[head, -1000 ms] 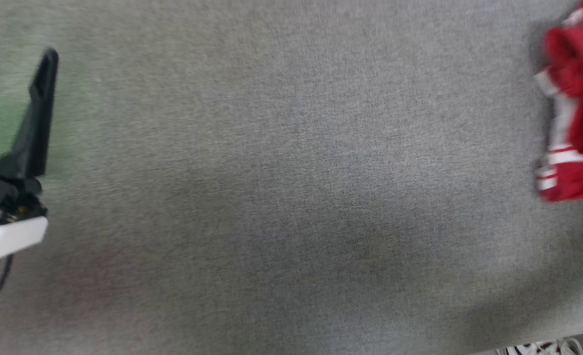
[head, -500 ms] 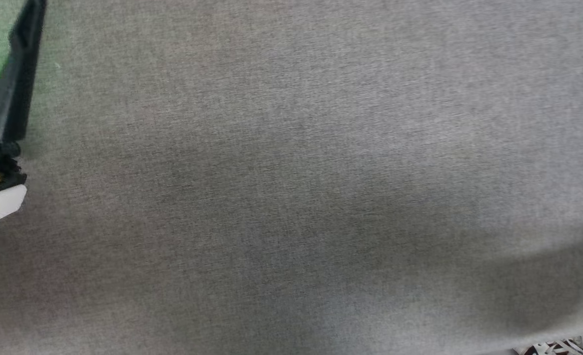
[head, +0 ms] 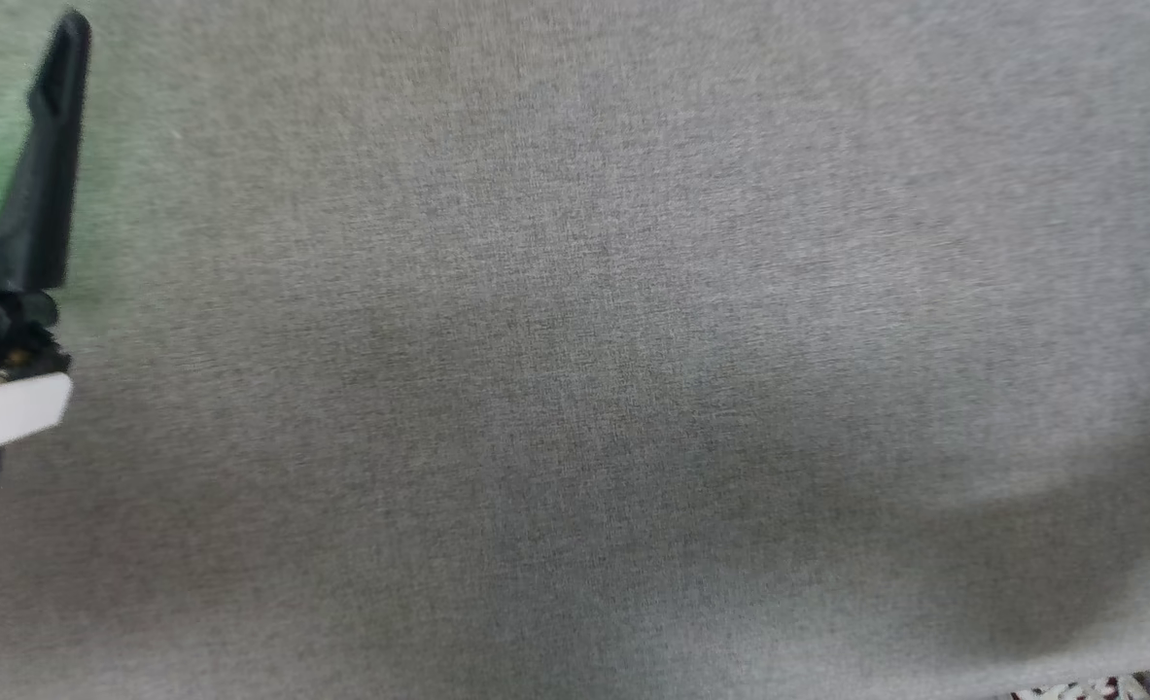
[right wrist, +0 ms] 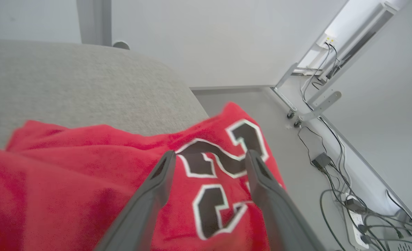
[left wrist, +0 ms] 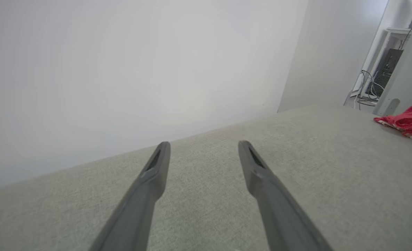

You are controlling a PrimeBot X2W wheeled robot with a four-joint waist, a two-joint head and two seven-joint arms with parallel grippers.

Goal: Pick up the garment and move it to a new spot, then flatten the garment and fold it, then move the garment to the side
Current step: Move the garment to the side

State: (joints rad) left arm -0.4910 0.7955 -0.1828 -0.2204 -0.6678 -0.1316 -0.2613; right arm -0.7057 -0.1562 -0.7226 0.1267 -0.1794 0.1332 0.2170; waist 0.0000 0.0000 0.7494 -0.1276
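Observation:
The garment point(right wrist: 87, 167) is red soft fabric with black numerals outlined in white, bunched up near the rounded corner of the grey table point(right wrist: 70, 80). My right gripper point(right wrist: 210, 155) hovers close over it, its two fingers spread apart with the numerals showing between them; it stands open. In the left wrist view the garment point(left wrist: 406, 120) is a small red heap far off at the right edge. My left gripper point(left wrist: 202, 144) is open and empty above bare grey cloth. One of its dark fingers point(head: 45, 175) shows at the head view's left edge.
The table top point(head: 575, 350) is covered in grey cloth. Past its corner lies a pale floor with cables and a power strip point(right wrist: 355, 209). A white wall point(left wrist: 122, 69) runs behind the table, and a cabinet with wires point(left wrist: 383, 69) stands at the far right.
The head camera has swung, so the red garment at the right edge a second ago has left that view. The left gripper stays open at the left edge.

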